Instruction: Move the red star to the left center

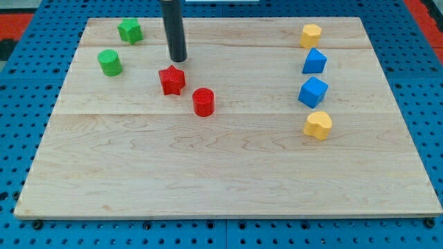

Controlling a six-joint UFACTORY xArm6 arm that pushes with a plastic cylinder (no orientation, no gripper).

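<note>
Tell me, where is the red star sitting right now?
The red star sits in the board's upper left part, just below my tip, with the red cylinder close to its lower right.

Red star (172, 80) and red cylinder (203, 102): same bright red, no pattern. Green star-like block (129, 30) and green cylinder (109, 62): bright green. Two blue blocks, upper (314, 61) and lower (312, 92): mid blue. Two yellow blocks, top (311, 35) and bottom (318, 125): orange-yellow. Rod with my tip (178, 59): dark grey, near black. Table (228, 173): pale wood, fine grain lines seen. Surrounding base (28, 76): blue, dotted with a regular hole grid.
</note>
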